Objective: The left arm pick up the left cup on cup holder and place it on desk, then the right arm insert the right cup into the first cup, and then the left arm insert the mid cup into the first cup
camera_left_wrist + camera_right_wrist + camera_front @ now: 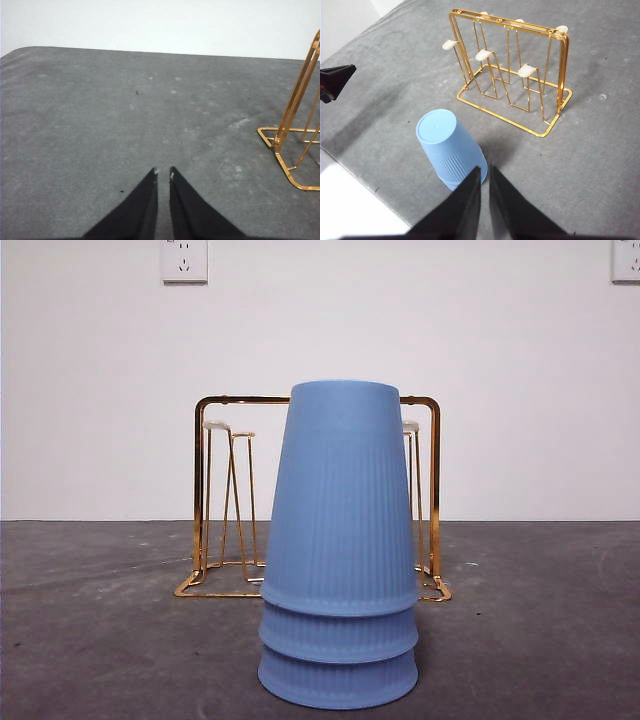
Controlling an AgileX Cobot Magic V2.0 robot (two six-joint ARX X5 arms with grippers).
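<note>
Three blue ribbed cups (338,540) stand upside down, nested in one stack, on the dark grey desk (100,640) in front of the gold cup holder (240,398). The holder's prongs are all bare. In the right wrist view the stack (447,145) stands just beyond my right gripper (485,169), which is shut, empty and raised above the desk (600,165). The holder (526,71) stands farther off. My left gripper (163,172) is shut and empty over bare desk (100,125), with the holder's end (295,100) off to one side. No gripper shows in the front view.
The left arm's black tip (335,82) shows at the edge of the right wrist view, away from the cups. The desk's edge (365,182) runs close by the cup stack there. Two wall sockets (184,260) (626,260) sit on the white wall behind.
</note>
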